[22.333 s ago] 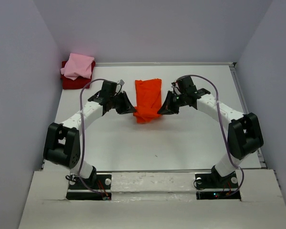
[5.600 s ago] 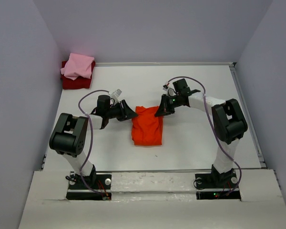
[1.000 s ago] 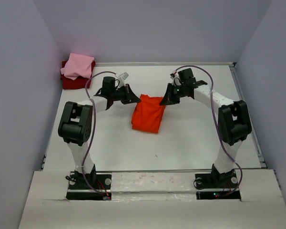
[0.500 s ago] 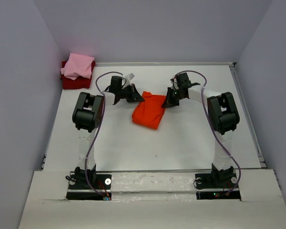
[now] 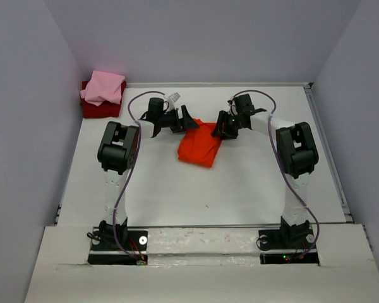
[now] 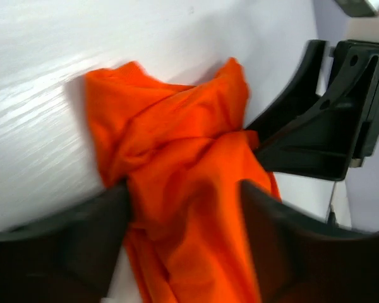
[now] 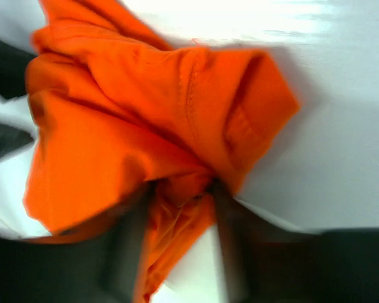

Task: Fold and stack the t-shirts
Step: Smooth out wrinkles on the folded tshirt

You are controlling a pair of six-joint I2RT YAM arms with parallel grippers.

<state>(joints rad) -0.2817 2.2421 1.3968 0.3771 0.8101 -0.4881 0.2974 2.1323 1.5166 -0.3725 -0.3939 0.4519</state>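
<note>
The bright orange-red t-shirt (image 5: 198, 145) lies bunched on the white table (image 5: 240, 183) between my two grippers. My left gripper (image 5: 186, 121) is at the shirt's far left corner. In the left wrist view its jaws (image 6: 183, 233) stand well apart, with loose orange cloth (image 6: 177, 164) lying between them. My right gripper (image 5: 218, 129) is at the far right corner. Its blurred fingers (image 7: 230, 246) are parted around a bunch of cloth (image 7: 145, 113). The light pink t-shirt (image 5: 103, 87) rests folded on the dark red t-shirt (image 5: 92, 110) in the far left corner.
Grey walls close in the table on the left, back and right. The two folded shirts sit against the left wall. My right gripper's black body (image 6: 322, 120) shows close beyond the cloth in the left wrist view.
Both grippers moved down and toward the back wall, and the shirt came down with them. Their jaws, shut on the cloth a moment ago, now stand apart.
</note>
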